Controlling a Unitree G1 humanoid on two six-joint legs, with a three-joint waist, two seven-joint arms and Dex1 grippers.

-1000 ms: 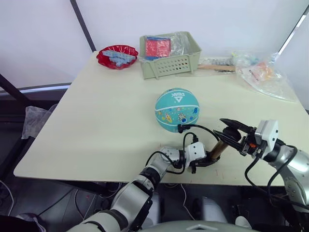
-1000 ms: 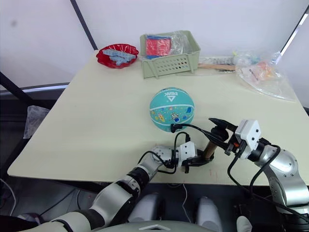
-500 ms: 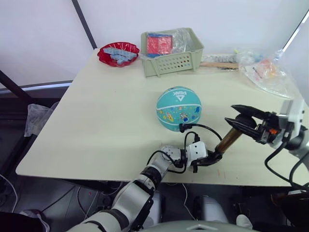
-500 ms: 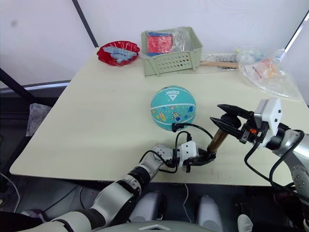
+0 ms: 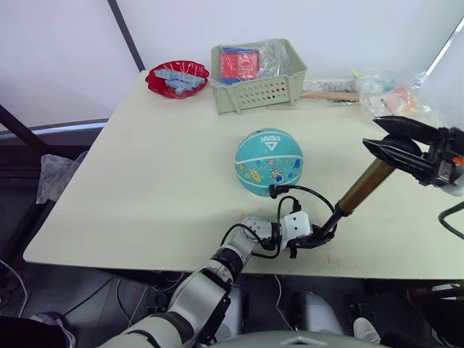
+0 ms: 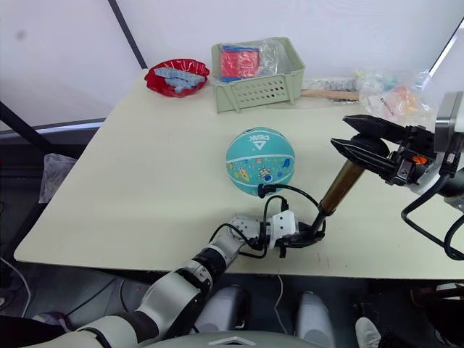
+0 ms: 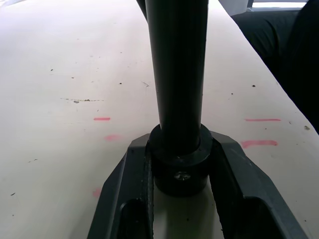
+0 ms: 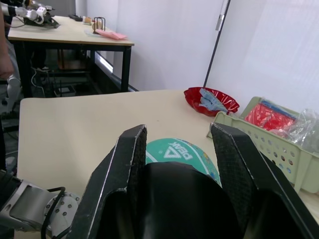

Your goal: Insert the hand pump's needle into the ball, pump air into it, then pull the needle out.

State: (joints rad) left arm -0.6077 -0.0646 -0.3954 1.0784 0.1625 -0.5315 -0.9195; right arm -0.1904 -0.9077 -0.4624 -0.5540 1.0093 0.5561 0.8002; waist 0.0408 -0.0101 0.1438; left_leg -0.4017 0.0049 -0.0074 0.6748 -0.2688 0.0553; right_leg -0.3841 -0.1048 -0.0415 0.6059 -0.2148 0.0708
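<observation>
Between left pincer [image 7: 180,164] fingers, hand pump [image 5: 360,190] base, handle in right pincer [image 5: 397,141]

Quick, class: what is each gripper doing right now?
Left gripper: shut on the hand pump's black base cap.
Right gripper: shut on the pump's black T-handle.

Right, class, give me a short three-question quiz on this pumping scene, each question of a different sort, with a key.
1. True or false: the left gripper clamps the base of the hand pump near the table edge.
2. What does the right gripper hold? A) the ball B) the pump's black handle C) the basket
3. Fill in: the pump's black hose curves to the near side of the ___.

Key:
1. True.
2. B.
3. ball.
</observation>
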